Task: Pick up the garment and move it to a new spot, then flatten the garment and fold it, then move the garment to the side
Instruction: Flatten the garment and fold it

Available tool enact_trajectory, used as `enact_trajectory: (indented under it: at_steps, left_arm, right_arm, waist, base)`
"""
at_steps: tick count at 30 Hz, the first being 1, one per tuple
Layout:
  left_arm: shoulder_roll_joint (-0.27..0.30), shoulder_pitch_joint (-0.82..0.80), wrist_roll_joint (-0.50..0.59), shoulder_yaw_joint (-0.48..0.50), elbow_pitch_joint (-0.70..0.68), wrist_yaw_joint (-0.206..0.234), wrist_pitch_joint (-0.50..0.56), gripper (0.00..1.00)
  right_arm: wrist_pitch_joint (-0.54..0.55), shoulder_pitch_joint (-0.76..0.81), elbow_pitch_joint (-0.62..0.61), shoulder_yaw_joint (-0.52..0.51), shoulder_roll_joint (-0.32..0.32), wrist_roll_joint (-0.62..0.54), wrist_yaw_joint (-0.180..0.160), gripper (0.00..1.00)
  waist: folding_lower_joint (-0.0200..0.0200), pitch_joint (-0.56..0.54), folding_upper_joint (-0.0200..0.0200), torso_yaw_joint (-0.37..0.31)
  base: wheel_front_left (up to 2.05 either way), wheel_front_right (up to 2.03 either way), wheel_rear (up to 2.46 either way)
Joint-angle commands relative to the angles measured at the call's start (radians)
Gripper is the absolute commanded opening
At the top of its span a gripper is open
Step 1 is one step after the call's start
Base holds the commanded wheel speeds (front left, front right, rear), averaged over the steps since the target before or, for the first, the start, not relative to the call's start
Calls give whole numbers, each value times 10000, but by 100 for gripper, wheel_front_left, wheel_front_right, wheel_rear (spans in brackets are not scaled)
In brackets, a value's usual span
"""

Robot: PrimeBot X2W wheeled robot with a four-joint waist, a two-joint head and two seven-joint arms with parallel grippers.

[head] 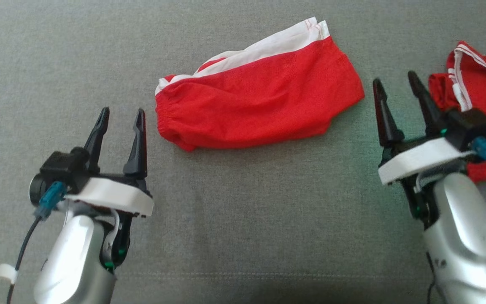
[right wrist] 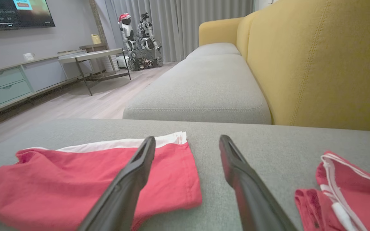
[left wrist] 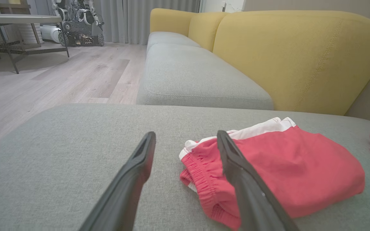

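Note:
A red garment with a white band along its far edge lies folded on the grey sofa cushion, near the middle. It also shows in the left wrist view as the garment and in the right wrist view as the garment. My left gripper stands open just left of the garment's elastic end, with nothing between its fingers. On the other side, my right gripper is open too, a short way off the garment's right end, holding nothing.
A second red garment with white trim lies crumpled at the far right, partly behind my right wrist. The yellow sofa back rises beyond the cushion. Off the cushion's left edge is wooden floor with a table.

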Motion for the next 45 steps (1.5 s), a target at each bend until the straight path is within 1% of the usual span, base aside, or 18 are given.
enact_trajectory:
  at_steps: [1, 7, 13, 20, 29, 32, 36, 40, 41, 45]
  left_arm:
    - [297, -126, 51, 457, -336, 60, -58, 100]
    - [320, 6, 16, 502, -291, 59, -58, 100]
    - [323, 0, -2, 524, -308, 41, -58, 100]
    - [325, -38, 3, 548, -360, 38, -58, 100]
    - [340, -183, 56, 589, -443, 21, -59, 100]
    - [322, -331, 74, 591, -512, -1, -59, 100]
    - [213, -670, 111, 517, -541, -91, -59, 100]
    - [59, -973, 177, 466, -518, -193, -59, 100]
    - [-32, -1067, 215, 455, -499, -247, -59, 100]
    - [-166, -1193, 285, 500, -456, -349, -59, 100]
  right_arm:
    - [194, 178, -647, 26, 164, -159, -9, 100]
    - [805, 844, -1716, -248, 388, -416, -9, 100]
    - [1125, 1144, -2300, -415, 498, -506, -9, 100]
    - [1294, 1247, -2600, -478, 575, -534, -9, 100]
    - [1376, 1040, -2541, -592, 582, -489, -9, 100]
    - [1415, 589, -2169, -716, 523, -408, -9, 100]
    - [1455, -424, -1144, -725, 398, -328, -9, 100]
    - [1508, -1494, 389, -523, 335, -313, -9, 100]
    - [1648, -1913, 1257, -423, 340, -318, -9, 100]
    - [1803, -2574, 2692, -183, 434, -328, -9, 100]
  waist:
    - [0, -40, 0, -45]
    - [0, -90, 0, -112]
    - [0, -112, 0, -84]
    - [0, -50, 0, -71]
    - [0, 125, 0, -21]
    - [0, 346, 0, 41]
    - [0, 737, 0, 248]
    - [0, 1042, 0, 476]
    - [0, 1146, 0, 581]
    - [0, 1301, 0, 714]
  base:
    - [0, 0, 0]
    - [0, 0, 0]
    - [0, 0, 0]
    - [0, 0, 0]
    - [0, 0, 0]
    - [0, 0, 0]
    - [0, 0, 0]
    - [0, 0, 0]
    - [0, 0, 0]
    - [0, 0, 0]
